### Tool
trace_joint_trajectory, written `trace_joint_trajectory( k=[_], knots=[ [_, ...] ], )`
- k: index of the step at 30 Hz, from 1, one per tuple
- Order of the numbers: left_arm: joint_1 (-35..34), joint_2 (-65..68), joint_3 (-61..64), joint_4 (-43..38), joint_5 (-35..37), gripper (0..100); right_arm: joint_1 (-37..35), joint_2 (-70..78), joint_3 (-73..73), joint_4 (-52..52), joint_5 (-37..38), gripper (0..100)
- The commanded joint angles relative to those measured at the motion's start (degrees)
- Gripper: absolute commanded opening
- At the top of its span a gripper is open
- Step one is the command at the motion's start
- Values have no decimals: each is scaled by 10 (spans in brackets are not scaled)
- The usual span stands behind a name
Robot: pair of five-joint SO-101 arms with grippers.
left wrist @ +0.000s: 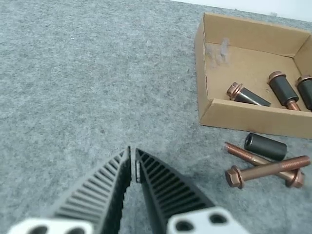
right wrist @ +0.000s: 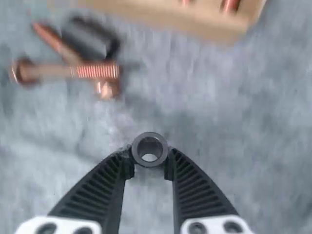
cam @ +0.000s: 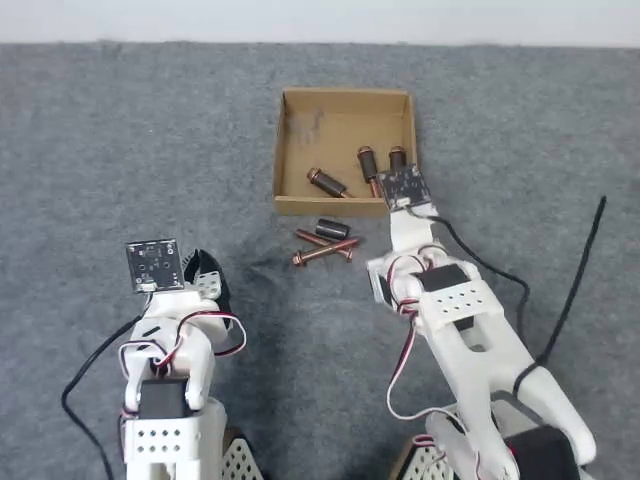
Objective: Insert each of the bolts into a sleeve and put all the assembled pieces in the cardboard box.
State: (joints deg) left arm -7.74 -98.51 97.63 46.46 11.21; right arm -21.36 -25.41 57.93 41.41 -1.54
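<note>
My right pincer (right wrist: 148,161): pinching one sleeve (right wrist: 148,149) end-on, by the cardboard box's (cam: 330,204) near right corner. My left pincer (left wrist: 133,159): pressed together. Two bolts (left wrist: 267,169) lie crossed left of the sleeve; I'd keep its bore upright and lined up with a shank.

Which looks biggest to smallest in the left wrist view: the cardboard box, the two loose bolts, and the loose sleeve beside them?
1. cardboard box
2. bolt nearest the box and the bolt crossing it: alike in length, not ranked
3. loose sleeve, shorter though thicker
</note>
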Motion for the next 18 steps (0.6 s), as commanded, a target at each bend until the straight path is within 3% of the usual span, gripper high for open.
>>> trace_joint_trajectory(
  k=[1,8,18],
  knots=[
    [4,-8,-8,0,-4,11,10,-33,-40,63,-1,32],
    [4,-8,-8,1,-4,11,11,-32,-40,118,0,151],
    [4,-8,-8,2,-4,11,10,-38,-62,121,-5,43]
  ],
)
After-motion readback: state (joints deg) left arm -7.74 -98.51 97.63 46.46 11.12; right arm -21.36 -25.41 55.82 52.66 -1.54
